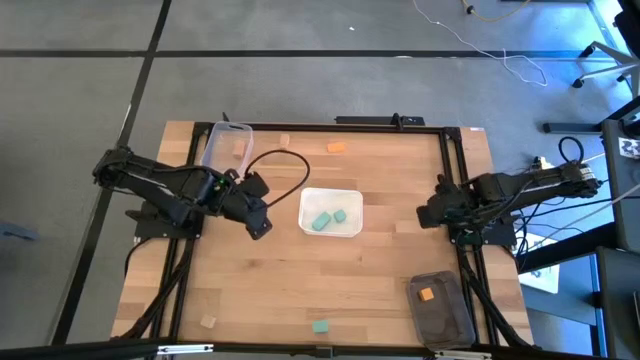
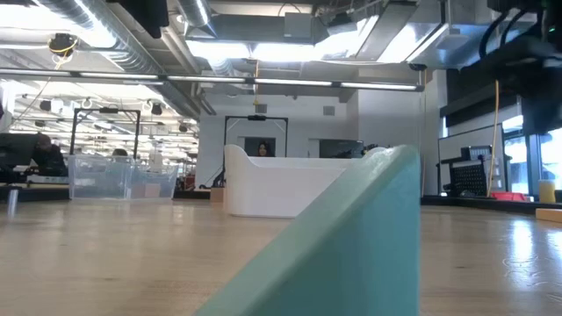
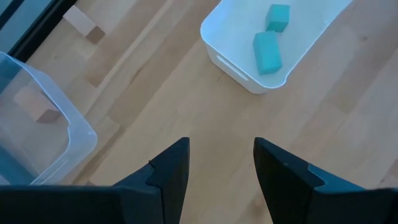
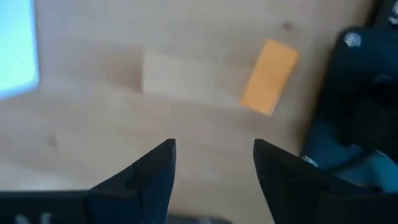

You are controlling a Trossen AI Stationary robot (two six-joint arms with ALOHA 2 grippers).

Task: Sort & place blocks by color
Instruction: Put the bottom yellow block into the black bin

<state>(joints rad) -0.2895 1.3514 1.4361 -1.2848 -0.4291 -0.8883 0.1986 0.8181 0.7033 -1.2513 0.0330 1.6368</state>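
Note:
The white tray point(image 1: 352, 196) at the table's middle holds two teal blocks point(image 3: 267, 53). One wood block point(image 1: 241, 148) lies in the clear tub point(image 1: 214, 140) at the far left, and an orange block point(image 1: 426, 294) in the dark tub point(image 1: 445, 322) at the near right. Loose on the table are an orange block point(image 1: 335, 147), wood blocks point(image 1: 285, 140) point(image 1: 208, 321) and a teal block point(image 1: 320, 326), which fills the low view's foreground point(image 2: 351, 237). My left gripper point(image 1: 260, 222) point(image 3: 221, 146) hangs open between tub and tray. My right gripper point(image 1: 428, 214) point(image 4: 214, 146) is open above bare table, near another orange block point(image 4: 269, 76).
A black cable point(image 1: 285, 175) loops over the table between the clear tub and the white tray. The right arm's dark base point(image 4: 354, 106) stands close beside the orange block. Black frame rails point(image 1: 455, 180) run along the table's left and right sides.

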